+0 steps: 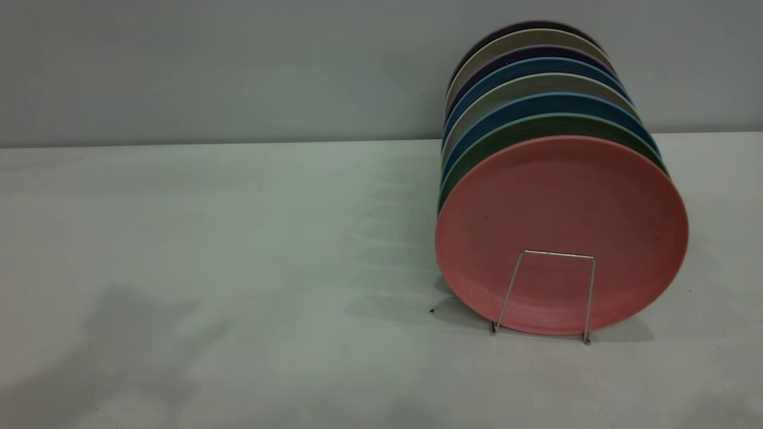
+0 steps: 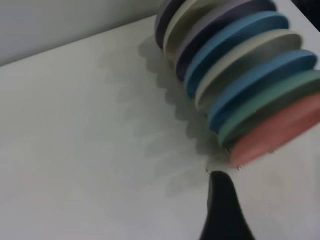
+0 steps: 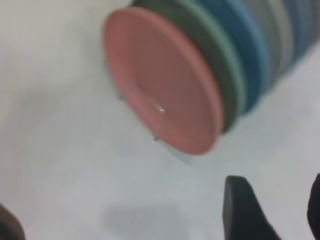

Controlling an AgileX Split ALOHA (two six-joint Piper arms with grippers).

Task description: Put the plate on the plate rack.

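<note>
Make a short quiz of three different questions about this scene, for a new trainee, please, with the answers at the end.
1. True or false: the plate stands upright at the front end of the plate rack.
2. Which plate stands directly behind it? A) the teal-green plate B) a blue plate C) a grey plate
3. Fill in: the right gripper is ____, holding nothing.

Key:
1. True. A wire loop of the rack crosses its face.
2. A.
3. Half open. It is apart from the plates; only one finger of the left gripper shows.
</note>
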